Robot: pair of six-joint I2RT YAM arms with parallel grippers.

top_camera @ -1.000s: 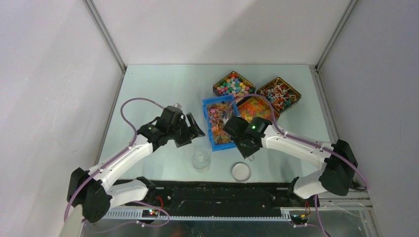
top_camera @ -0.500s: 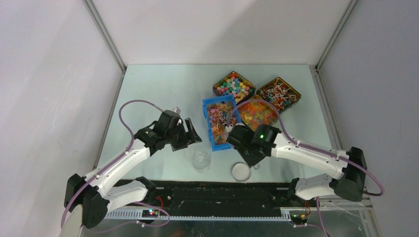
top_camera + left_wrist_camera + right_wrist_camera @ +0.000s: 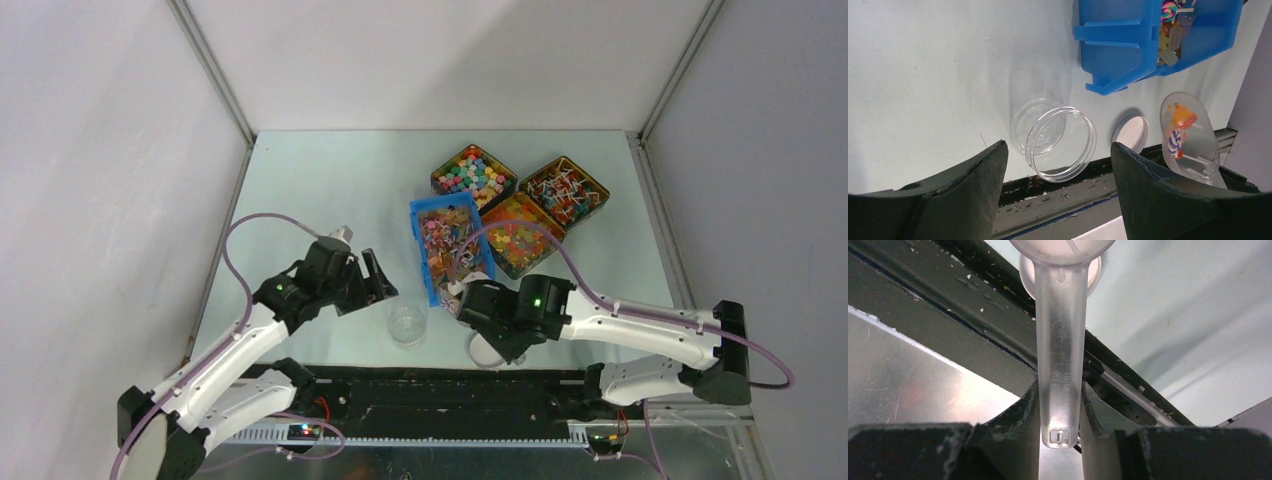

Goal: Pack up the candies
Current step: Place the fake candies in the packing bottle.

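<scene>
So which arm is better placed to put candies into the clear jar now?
Right. The right gripper is shut on the clear scoop, which carries candies and hangs near the clear jar. The left gripper is open and empty, so it has nothing to pour.

The desk (image 3: 310, 180) is free at 12 o'clock of the clear jar (image 3: 407, 323). At its 1 o'clock the blue bin (image 3: 419, 250) stands, with three tins (image 3: 474, 170) behind it. At 3 o'clock the right fingers (image 3: 1018, 415) hold a scoop (image 3: 1188, 135) over the white lid (image 3: 1130, 132).
</scene>
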